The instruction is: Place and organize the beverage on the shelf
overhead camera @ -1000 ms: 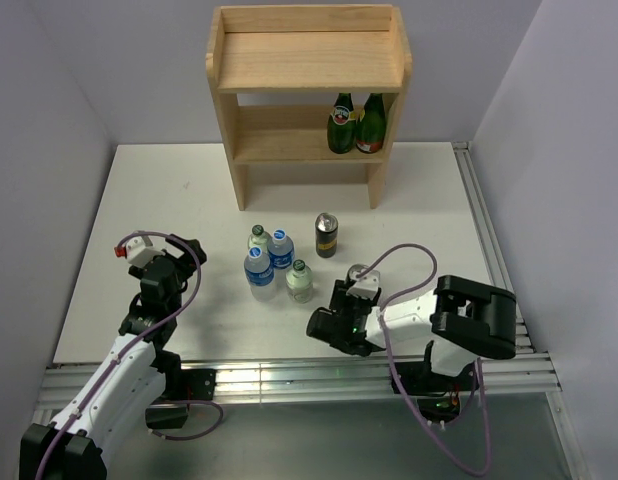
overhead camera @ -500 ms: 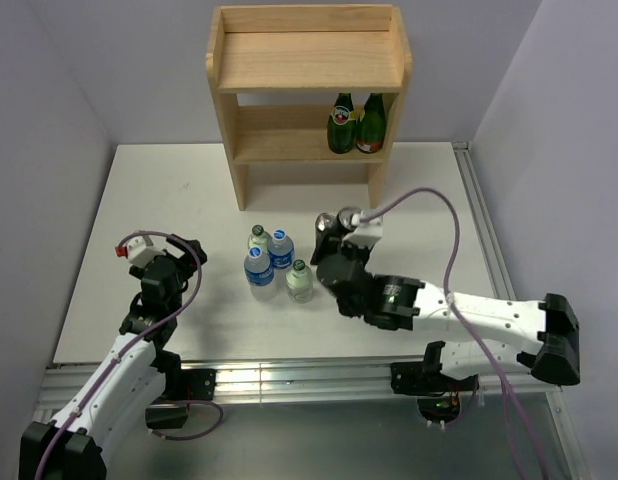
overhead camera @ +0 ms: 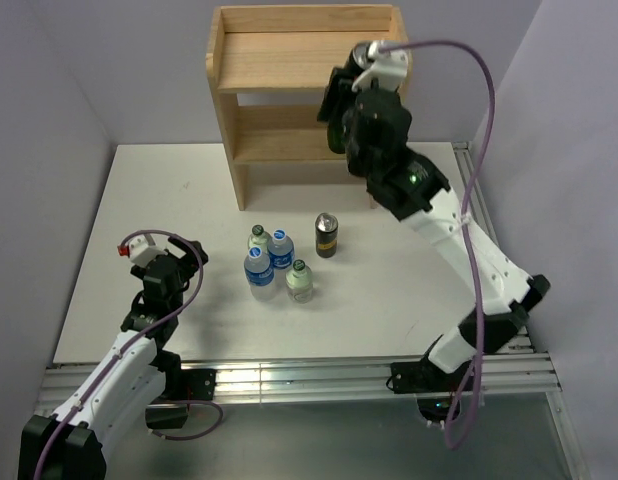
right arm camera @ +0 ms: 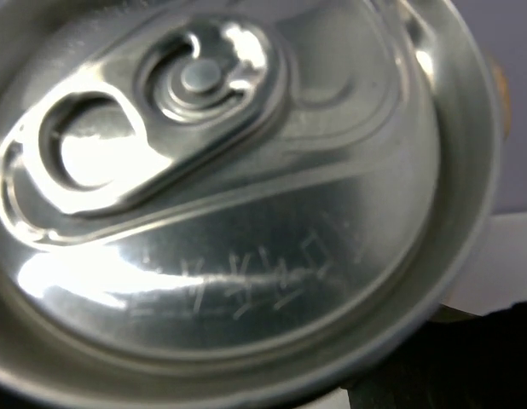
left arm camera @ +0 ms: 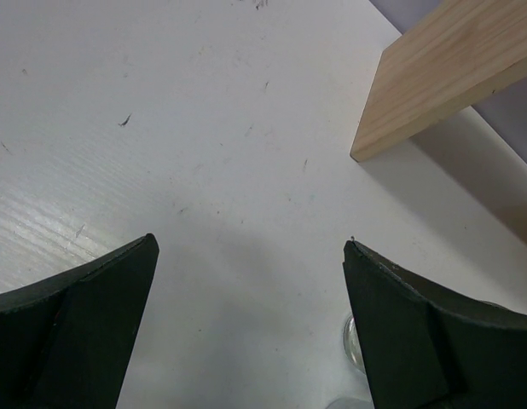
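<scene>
Two black fingers (left arm camera: 76,315) of the left gripper (left arm camera: 251,324) stand wide apart with nothing between them, low over the white table (left arm camera: 204,128). That arm lies folded near its base. The right gripper (overhead camera: 357,65) is clamped on a drink can (right arm camera: 238,196), whose silver lid fills its wrist view. Its arm stretches up and far, with the can at the top right corner of the wooden shelf (overhead camera: 289,60). The second can (overhead camera: 327,235), two water bottles (overhead camera: 281,248) and two green-capped bottles (overhead camera: 300,282) stand grouped on the table before the shelf.
</scene>
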Action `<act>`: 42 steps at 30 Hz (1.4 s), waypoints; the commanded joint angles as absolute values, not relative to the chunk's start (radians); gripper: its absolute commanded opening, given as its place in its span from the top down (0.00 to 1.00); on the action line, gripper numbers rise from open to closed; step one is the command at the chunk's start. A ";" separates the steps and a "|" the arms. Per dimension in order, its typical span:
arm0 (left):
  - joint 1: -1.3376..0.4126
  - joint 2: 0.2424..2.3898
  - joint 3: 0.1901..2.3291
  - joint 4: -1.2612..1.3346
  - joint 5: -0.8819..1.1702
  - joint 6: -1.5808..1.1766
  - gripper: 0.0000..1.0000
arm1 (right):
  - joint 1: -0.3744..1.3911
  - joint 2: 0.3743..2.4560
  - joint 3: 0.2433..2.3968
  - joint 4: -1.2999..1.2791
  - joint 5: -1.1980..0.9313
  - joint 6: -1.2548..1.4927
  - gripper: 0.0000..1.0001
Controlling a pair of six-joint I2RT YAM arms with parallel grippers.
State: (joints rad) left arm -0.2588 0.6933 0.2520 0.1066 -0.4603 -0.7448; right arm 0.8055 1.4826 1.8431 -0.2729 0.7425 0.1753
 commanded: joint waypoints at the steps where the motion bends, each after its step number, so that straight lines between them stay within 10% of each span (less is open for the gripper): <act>1: -0.262 0.696 0.270 0.147 -0.453 -0.736 0.03 | 0.700 1.612 2.124 -0.352 0.621 0.088 1.00; 6: -0.262 0.716 0.276 0.152 -0.443 -0.736 0.03 | 0.612 1.779 2.445 -0.388 0.627 0.012 1.00; 42: -0.307 0.747 0.293 0.146 -0.483 -0.735 0.03 | 0.453 2.026 2.427 -0.111 0.753 -0.208 1.00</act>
State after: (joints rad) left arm -0.2985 0.7444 0.2527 0.1150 -0.4622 -0.7444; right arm 0.4587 2.0182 2.4176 -0.2554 0.6842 -0.1291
